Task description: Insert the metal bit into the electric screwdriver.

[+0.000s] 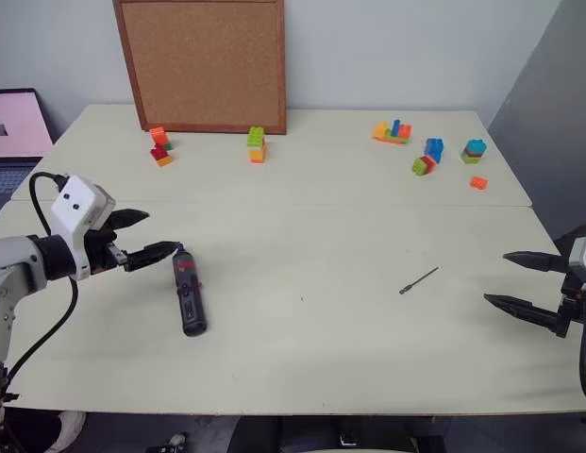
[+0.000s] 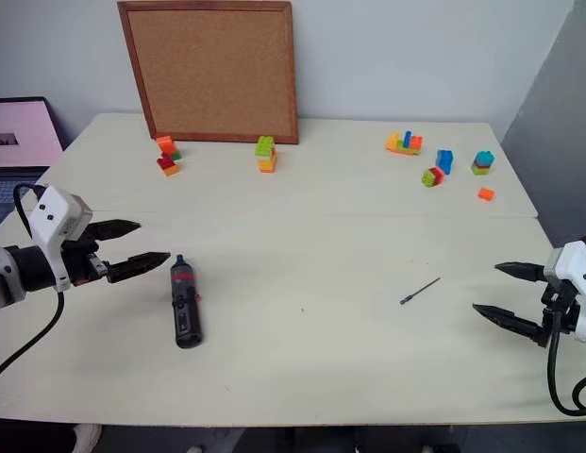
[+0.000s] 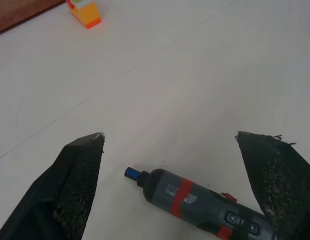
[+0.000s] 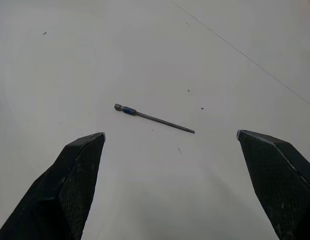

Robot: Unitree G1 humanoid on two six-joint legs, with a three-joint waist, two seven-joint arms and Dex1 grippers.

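Left end effector (image 1: 149, 236) open beside electric screwdriver (image 1: 189, 294), apart.

In the left wrist view the picture's edge and one black finger (image 3: 274, 185) are cutting off the butt of the electric screwdriver (image 3: 194, 197). We are seeing only part of the laptop (image 1: 14, 132) at the left edge of the head views. The metal bit (image 1: 418, 280) is showing there too small for us to read its tip, and the toy blocks (image 1: 434, 156) too small to count.
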